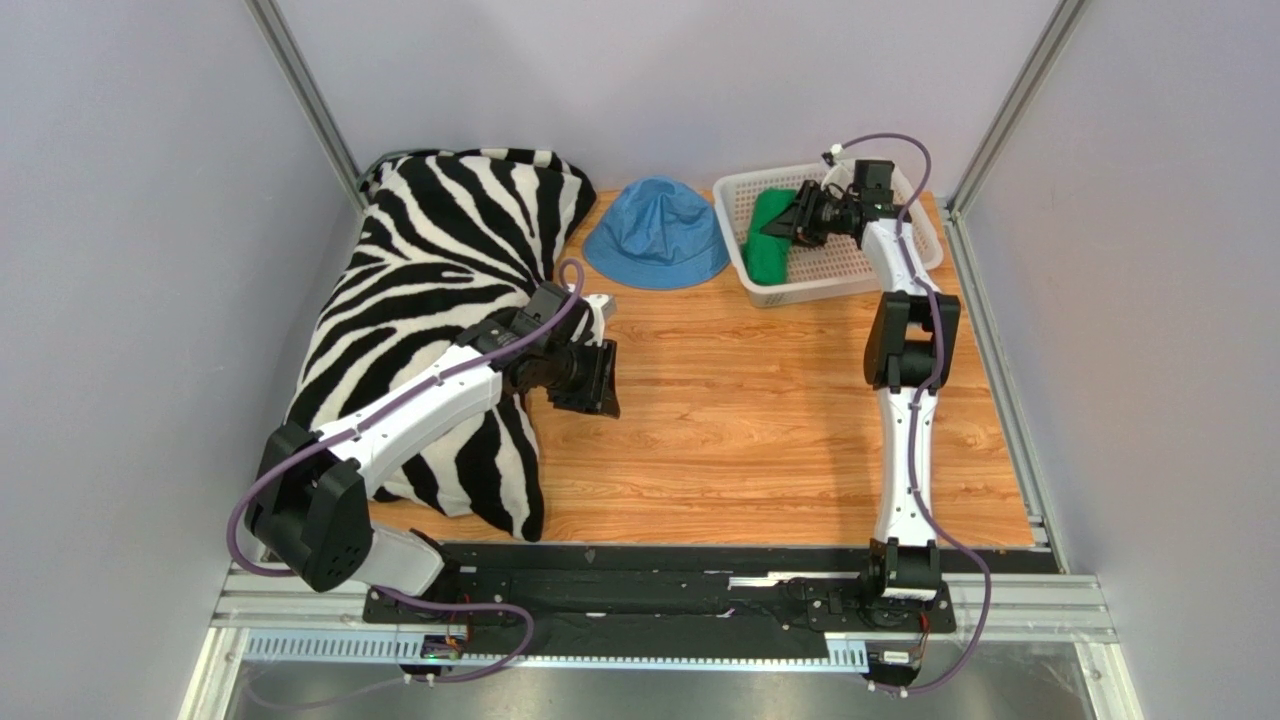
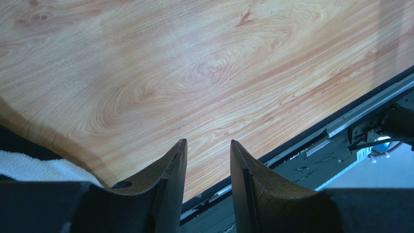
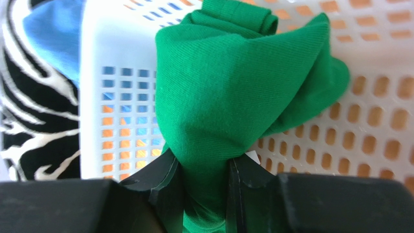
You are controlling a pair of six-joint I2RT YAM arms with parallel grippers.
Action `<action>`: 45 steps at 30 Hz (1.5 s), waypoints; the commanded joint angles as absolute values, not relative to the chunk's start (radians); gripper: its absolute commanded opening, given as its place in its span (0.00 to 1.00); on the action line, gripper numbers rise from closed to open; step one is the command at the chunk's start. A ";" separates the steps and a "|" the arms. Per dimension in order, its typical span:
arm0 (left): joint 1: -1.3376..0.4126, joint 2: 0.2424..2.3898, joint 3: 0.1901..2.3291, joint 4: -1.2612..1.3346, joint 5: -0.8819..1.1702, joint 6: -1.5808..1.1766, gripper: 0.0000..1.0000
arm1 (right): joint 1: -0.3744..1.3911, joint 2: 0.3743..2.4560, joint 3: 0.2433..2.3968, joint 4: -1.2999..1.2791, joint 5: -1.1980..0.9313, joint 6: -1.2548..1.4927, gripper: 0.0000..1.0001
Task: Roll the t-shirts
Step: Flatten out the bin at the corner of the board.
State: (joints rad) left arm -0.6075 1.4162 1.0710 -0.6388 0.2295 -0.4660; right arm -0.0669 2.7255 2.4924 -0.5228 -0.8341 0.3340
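Bright green soft cloth t-shirt (image 1: pixel 766 248) (image 3: pixel 233 87), position? (M.)

Bunched into a thick wad inside the white perforated plastic basket (image 1: pixel 824 285), at the basket's left end. Basket sits at the far right of the wood-grain table (image 1: pixel 751 420). A rolled fold shows at the wad's far tip. (K.)

Right gripper (image 3: pixel 201 167)? (M.)

Both black fingers clamped on the wad's near end; cloth squeezed between them and bulging out beyond. Whether the wad rests on the basket floor or hangs just off it: cannot tell. (K.)

Left gripper (image 2: pixel 206 150)? (M.)

Jaws apart, nothing between them, only bare wood beyond. It hangs over the table just beside the right edge of the large black-and-white zebra-striped pillow (image 1: pixel 436 285), well apart from the basket. (K.)

Other items? (M.)

Round blue fabric bucket hat (image 1: pixel 655 233), flat on the table at the far edge, between pillow and basket. Its brim reaches close to both; contact not resolvable. (K.)
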 commanded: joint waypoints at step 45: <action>-0.816 1.841 1.440 -0.535 -0.074 -0.646 0.00 | 0.264 1.486 0.922 -0.190 -0.511 0.511 0.00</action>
State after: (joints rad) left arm -0.8131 1.8469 1.4162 -0.4248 0.0326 -0.7551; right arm 0.2455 1.5036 0.8795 -0.2646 -0.3786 0.5682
